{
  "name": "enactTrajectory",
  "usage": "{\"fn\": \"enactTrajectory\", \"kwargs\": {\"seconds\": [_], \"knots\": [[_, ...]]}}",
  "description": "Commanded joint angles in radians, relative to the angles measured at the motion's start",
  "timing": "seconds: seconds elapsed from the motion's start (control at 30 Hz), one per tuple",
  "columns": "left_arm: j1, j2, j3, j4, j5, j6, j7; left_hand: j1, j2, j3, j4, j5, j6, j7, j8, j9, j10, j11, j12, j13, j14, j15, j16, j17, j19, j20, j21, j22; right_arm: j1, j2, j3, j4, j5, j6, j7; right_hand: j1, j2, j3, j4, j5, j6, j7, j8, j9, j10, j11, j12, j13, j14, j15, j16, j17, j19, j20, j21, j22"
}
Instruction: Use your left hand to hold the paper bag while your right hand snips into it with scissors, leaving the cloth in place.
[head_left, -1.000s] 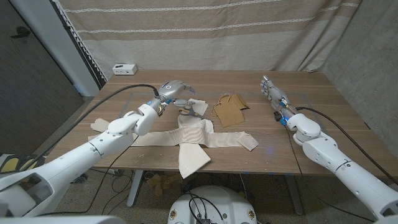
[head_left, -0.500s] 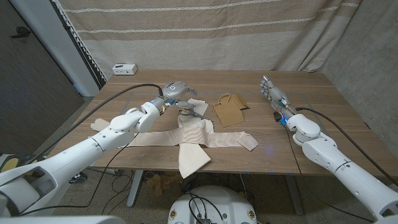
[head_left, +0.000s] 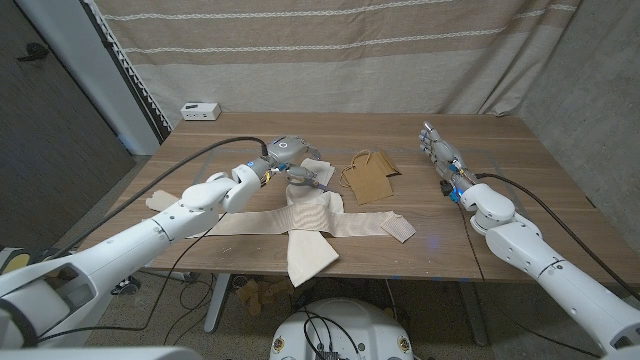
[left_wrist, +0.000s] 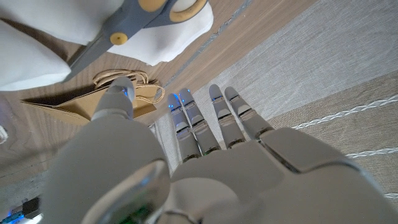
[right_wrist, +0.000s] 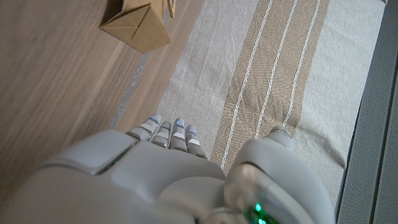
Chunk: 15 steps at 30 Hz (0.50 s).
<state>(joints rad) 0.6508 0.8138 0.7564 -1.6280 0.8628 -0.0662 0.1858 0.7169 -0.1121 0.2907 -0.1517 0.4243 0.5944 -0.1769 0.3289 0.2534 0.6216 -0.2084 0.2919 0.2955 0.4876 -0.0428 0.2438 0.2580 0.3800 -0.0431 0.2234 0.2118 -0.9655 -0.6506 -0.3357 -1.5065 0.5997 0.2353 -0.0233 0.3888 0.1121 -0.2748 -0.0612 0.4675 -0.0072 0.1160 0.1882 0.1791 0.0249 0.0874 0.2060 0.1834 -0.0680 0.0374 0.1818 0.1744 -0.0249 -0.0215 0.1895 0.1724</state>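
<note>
The brown paper bag lies flat near the table's middle; it also shows in the left wrist view and the right wrist view. Scissors with grey blades and yellow-lined handles rest on the white cloth, just left of the bag. My left hand hovers over the far end of the cloth beside the scissors, fingers straight and apart, holding nothing. My right hand stays well right of the bag, fingers extended, empty.
Cloth strips spread across the table's front half and one piece hangs over the front edge. A small white box sits at the back left corner. A black cable runs over the table by my left arm. A striped curtain hangs behind.
My left hand has moved down a little over the cloth's far end, beside the scissors. The right hand has not moved.
</note>
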Motion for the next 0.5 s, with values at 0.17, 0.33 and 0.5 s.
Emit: {"fn": "enactTrajectory", "kwargs": {"seconds": [0.17, 0.33, 0.5], "knots": [[-0.027, -0.005, 0.023, 0.020, -0.009, -0.046, -0.071, -0.012, -0.018, -0.003, 0.007, -0.005, -0.012, -0.001, -0.005, 0.006, -0.021, 0.000, -0.012, 0.004, -0.012, -0.178, -0.005, 0.003, -0.010, -0.146, 0.001, 0.000, -0.001, 0.001, -0.001, 0.000, 0.002, 0.000, -0.002, 0.012, -0.001, -0.001, -0.002, 0.008, 0.000, 0.004, 0.004, 0.004, -0.002, 0.001, 0.006, 0.002, -0.002, -0.005, 0.000, 0.001, 0.002, 0.004, 0.004, 0.003], [-0.027, -0.005, 0.024, 0.016, -0.003, -0.050, -0.073, -0.015, -0.020, -0.004, 0.008, -0.006, -0.015, 0.000, -0.006, 0.007, -0.024, -0.001, -0.014, 0.005, -0.015, -0.178, -0.006, 0.003, -0.012, -0.145, 0.001, -0.001, -0.007, -0.002, 0.003, -0.005, 0.002, 0.000, -0.007, 0.012, -0.001, -0.001, -0.002, 0.008, -0.001, 0.004, 0.004, 0.004, -0.002, 0.000, 0.006, 0.002, -0.003, -0.005, -0.001, 0.001, 0.001, 0.004, 0.004, 0.003], [-0.033, -0.014, 0.031, 0.028, 0.002, -0.053, -0.081, -0.015, -0.020, -0.004, 0.008, -0.005, -0.027, 0.004, -0.010, 0.008, -0.026, -0.002, -0.015, 0.005, -0.017, -0.178, -0.007, 0.003, -0.012, -0.146, 0.001, -0.002, -0.008, -0.005, 0.003, -0.006, 0.000, 0.002, -0.004, 0.012, 0.000, -0.001, -0.002, 0.008, 0.000, 0.004, 0.004, 0.004, -0.002, -0.001, 0.006, 0.002, -0.003, -0.005, -0.001, 0.001, 0.001, 0.005, 0.004, 0.003]]}}
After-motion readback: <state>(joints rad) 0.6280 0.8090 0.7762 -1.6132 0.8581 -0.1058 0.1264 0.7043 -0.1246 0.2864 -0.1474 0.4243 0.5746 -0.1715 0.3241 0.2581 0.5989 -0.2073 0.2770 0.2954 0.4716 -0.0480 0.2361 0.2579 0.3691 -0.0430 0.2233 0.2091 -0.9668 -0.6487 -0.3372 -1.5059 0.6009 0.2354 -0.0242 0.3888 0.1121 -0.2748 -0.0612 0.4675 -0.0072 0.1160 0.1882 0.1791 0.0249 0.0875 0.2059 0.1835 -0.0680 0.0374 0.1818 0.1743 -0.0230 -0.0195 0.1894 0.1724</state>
